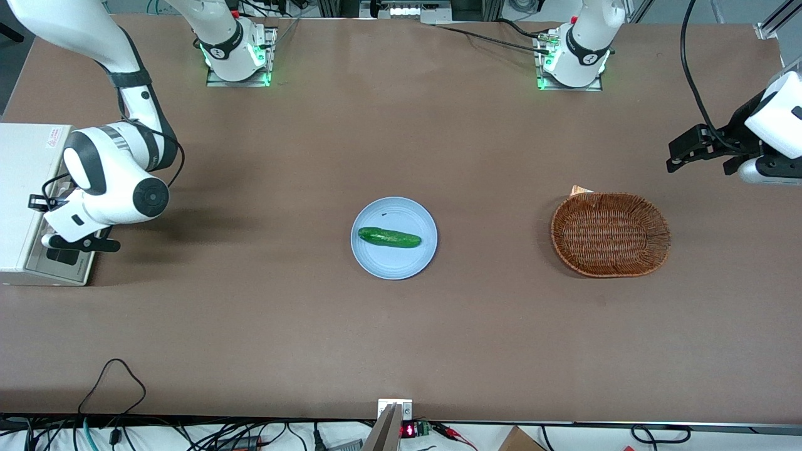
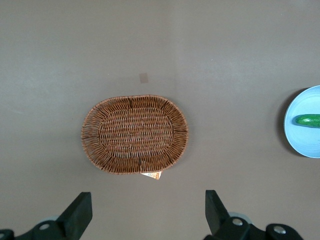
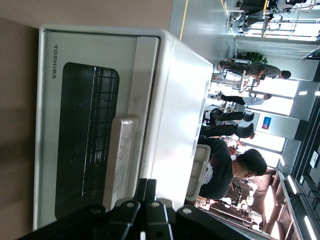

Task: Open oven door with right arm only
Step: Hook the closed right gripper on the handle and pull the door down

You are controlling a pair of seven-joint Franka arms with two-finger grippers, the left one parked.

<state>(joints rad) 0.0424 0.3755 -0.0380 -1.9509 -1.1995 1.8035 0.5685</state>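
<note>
The cream-white oven (image 1: 25,188) stands at the working arm's end of the table. Its door (image 3: 90,130), with a dark window, a wire rack showing through it and a silver bar handle (image 3: 120,160), is closed flat against the oven body. The right arm (image 1: 106,175) reaches down in front of the oven. My gripper (image 3: 148,186) is shut with its fingertips pressed together and nothing between them. It sits close to the door's top edge, beside one end of the handle. In the front view the gripper (image 1: 84,243) hangs against the oven's front, and the arm hides most of the door (image 1: 76,268).
A blue plate (image 1: 376,263) with a green cucumber (image 1: 388,237) lies mid-table. A wicker basket (image 1: 611,233) sits toward the parked arm's end and also shows in the left wrist view (image 2: 135,134).
</note>
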